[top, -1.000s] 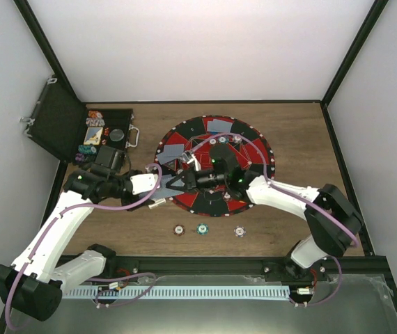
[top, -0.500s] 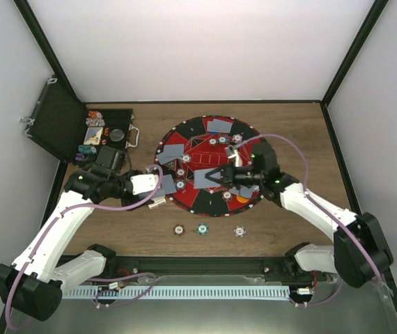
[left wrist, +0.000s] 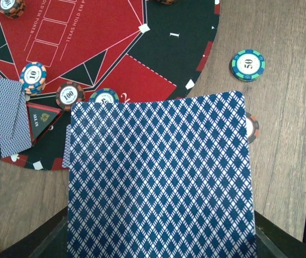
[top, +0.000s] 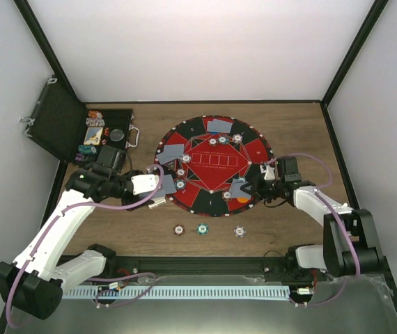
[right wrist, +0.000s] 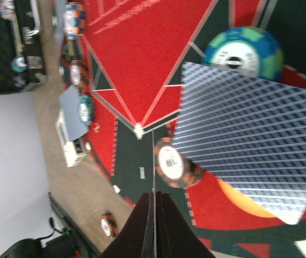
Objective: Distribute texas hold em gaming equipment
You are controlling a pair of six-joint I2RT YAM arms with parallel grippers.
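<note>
My left gripper (top: 158, 189) holds a stack of blue-backed cards (left wrist: 161, 177) at the round poker mat's (top: 212, 142) left edge; the cards hide its fingers. My right gripper (top: 253, 188) is shut on one card, seen edge-on (right wrist: 153, 161), low over the mat's right front. Beside it another card (right wrist: 249, 145) lies partly over the orange disc (right wrist: 239, 200), between a teal chip (right wrist: 244, 51) and a brown chip (right wrist: 172, 164). More cards (top: 219, 125) and chips (left wrist: 34, 75) lie on the mat.
The black case (top: 108, 131) stands open at the back left with chips inside. Three chips (top: 202, 229) lie on the wood in front of the mat; one teal chip shows in the left wrist view (left wrist: 248, 64). Black frame posts and white walls surround the table.
My right arm has pulled back from the mat's left middle to its right front edge, still holding its card. The left arm and its cards have not moved.
</note>
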